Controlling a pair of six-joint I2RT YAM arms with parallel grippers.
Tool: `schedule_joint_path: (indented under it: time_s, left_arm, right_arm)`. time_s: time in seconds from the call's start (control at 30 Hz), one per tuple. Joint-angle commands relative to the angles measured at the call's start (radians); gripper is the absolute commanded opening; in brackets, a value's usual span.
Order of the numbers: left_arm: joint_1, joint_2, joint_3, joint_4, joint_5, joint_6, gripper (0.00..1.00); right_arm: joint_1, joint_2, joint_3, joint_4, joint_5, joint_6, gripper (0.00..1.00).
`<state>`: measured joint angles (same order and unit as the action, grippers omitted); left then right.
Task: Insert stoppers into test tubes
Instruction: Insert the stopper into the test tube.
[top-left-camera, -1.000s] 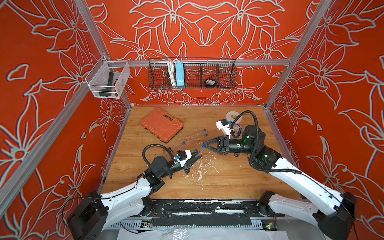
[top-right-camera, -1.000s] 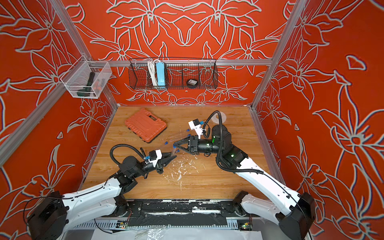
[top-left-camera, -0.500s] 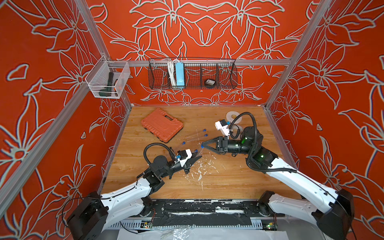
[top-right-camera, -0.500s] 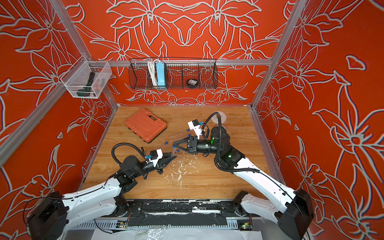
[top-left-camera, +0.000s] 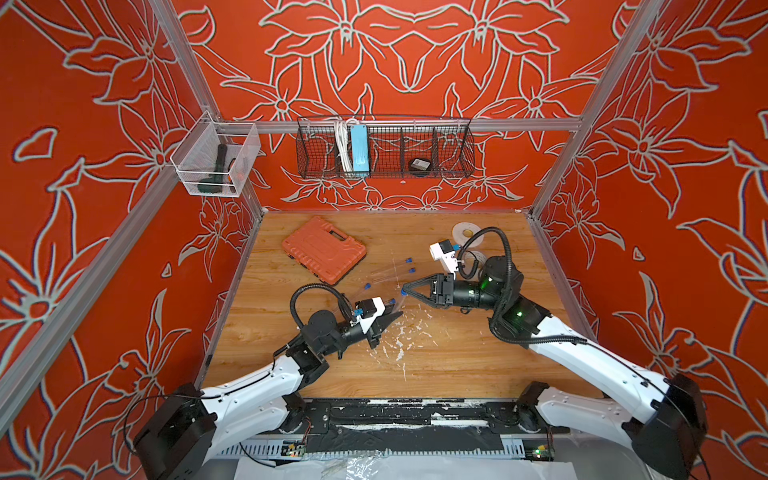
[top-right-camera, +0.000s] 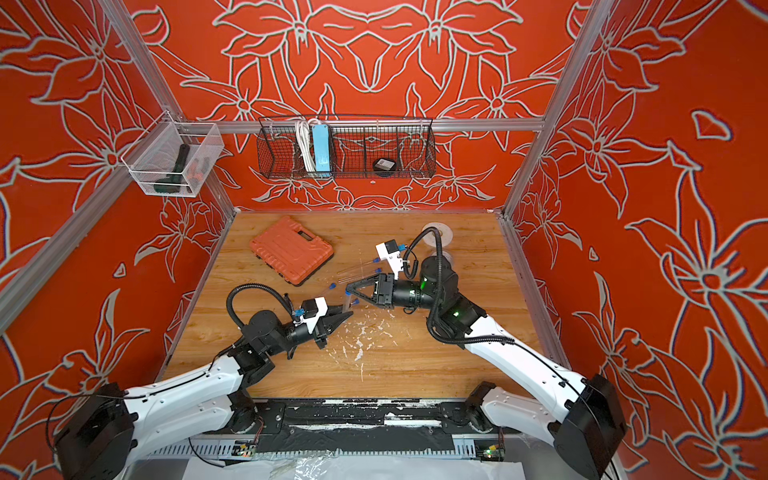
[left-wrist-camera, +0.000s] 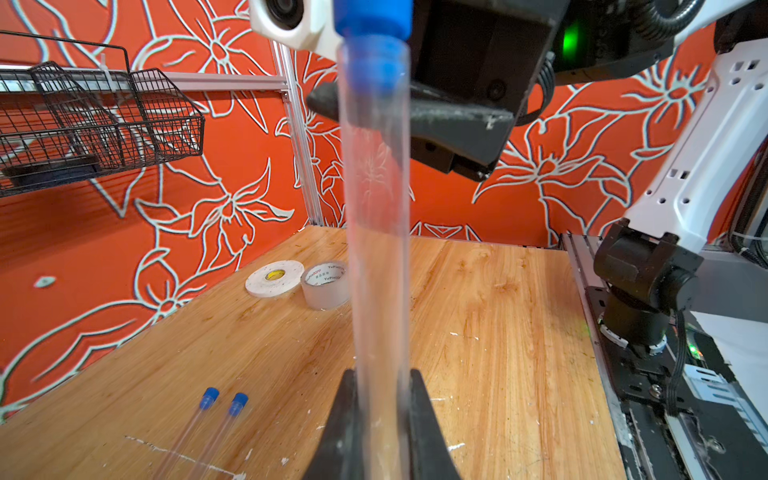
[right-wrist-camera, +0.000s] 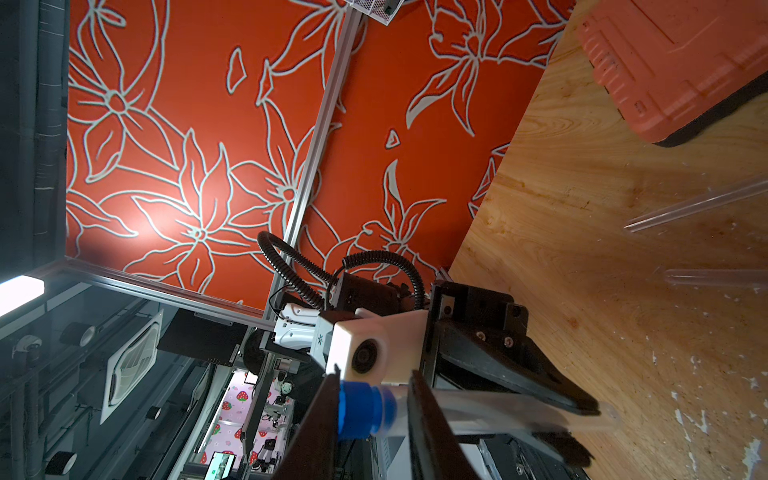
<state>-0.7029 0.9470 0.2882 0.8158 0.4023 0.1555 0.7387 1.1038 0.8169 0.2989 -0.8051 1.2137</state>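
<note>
The tube is held clear of the desk, above its middle. It is clamped between the left jaws, which are closed tight on it close to its rounded end. A short length of that end is seen past these jaws in the right wrist view. From the left jaws the tube runs up to the right jaws.

The stopper is located at the tube's mouth. Its narrow part is seated inside the tube and its wide head stands outside. The right jaws are drawn narrow with the stopper gripped between them, the head lying against one jaw. In a top view the stopper is seen at their very tips.

A second tube and a third tube, each fitted with a blue cap, are laid side by side on the desk near the orange case. A white tape roll and a clear tape roll are placed together toward the back right corner.
</note>
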Motion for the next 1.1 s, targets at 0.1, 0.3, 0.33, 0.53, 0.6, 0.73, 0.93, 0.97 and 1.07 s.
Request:
schedule_joint_path:
  time_s: [0.1, 0.3, 0.33, 0.53, 0.6, 0.73, 0.93, 0.97, 1.07]
  left_arm:
    - [0.002, -0.080, 0.134, 0.268, -0.003, -0.026, 0.00]
    - [0.002, -0.083, 0.150, 0.275, -0.006, -0.037, 0.00]
    - [0.001, -0.083, 0.152, 0.277, -0.006, -0.037, 0.00]
    - [0.003, -0.084, 0.161, 0.273, -0.008, -0.025, 0.00]
    - [0.003, -0.085, 0.165, 0.271, -0.002, -0.019, 0.00]
    - [0.003, -0.088, 0.170, 0.242, 0.009, 0.023, 0.00]
    - [0.003, -0.122, 0.168, 0.112, -0.029, 0.218, 0.00]
    - [0.003, -0.130, 0.161, 0.113, -0.037, 0.240, 0.00]
    - [0.003, -0.147, 0.166, 0.096, -0.041, 0.280, 0.00]
  right_arm:
    - [0.011, 0.056, -0.074, -0.207, 0.020, -0.045, 0.29]
    - [0.011, 0.073, -0.106, -0.195, 0.019, -0.048, 0.28]
    - [0.011, 0.075, -0.111, -0.193, 0.018, -0.048, 0.28]
    - [0.011, 0.086, -0.137, -0.193, 0.021, -0.045, 0.26]
    - [0.011, 0.086, -0.142, -0.198, 0.020, -0.047, 0.26]
    - [0.011, 0.084, -0.143, -0.219, 0.022, -0.052, 0.25]
    - [0.010, 0.081, -0.140, -0.235, 0.030, -0.042, 0.24]
    - [0.008, 0.081, -0.139, -0.243, 0.034, -0.044, 0.24]
    - [0.006, 0.089, -0.146, -0.246, 0.042, -0.046, 0.24]
